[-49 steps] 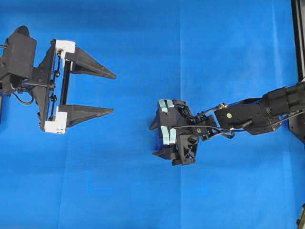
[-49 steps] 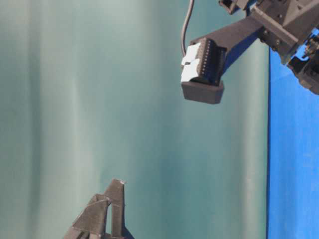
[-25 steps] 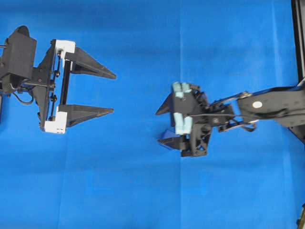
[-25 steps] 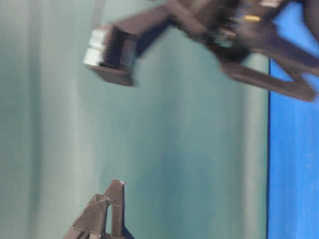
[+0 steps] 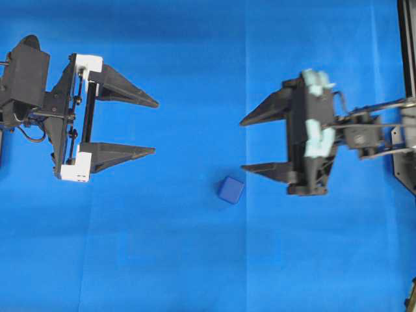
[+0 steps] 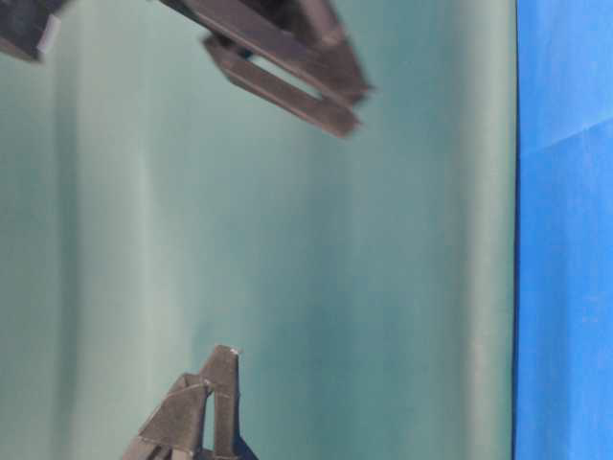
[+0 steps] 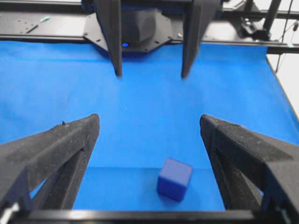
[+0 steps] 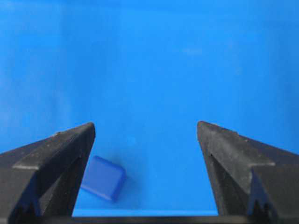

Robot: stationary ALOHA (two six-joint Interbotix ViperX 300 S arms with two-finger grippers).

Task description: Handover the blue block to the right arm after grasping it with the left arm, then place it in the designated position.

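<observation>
The blue block point(image 5: 231, 190) lies free on the blue cloth, a little tilted, with nothing touching it. My right gripper point(image 5: 242, 146) hovers up and to the right of it, open, its fingers pointing left. In the right wrist view the block point(image 8: 103, 178) sits low beside the left finger, with the right gripper point(image 8: 145, 126) empty. At the far left my left gripper point(image 5: 156, 127) stands wide open and empty, white brackets showing. Its wrist view shows the block point(image 7: 174, 179) on the cloth ahead, between the left gripper's point(image 7: 149, 122) spread fingers, and the right gripper point(image 7: 151, 74) facing it farther off.
Blue cloth point(image 5: 162, 260) covers the table. A black frame rail point(image 5: 406, 65) runs down the right edge. In the table-level view a teal backdrop point(image 6: 383, 287) fills most of the picture, with the cloth's edge point(image 6: 565, 287) at right.
My right gripper has pulled back to the right and upward, uncovering the blue block, which now lies alone on the cloth. The left arm has not moved.
</observation>
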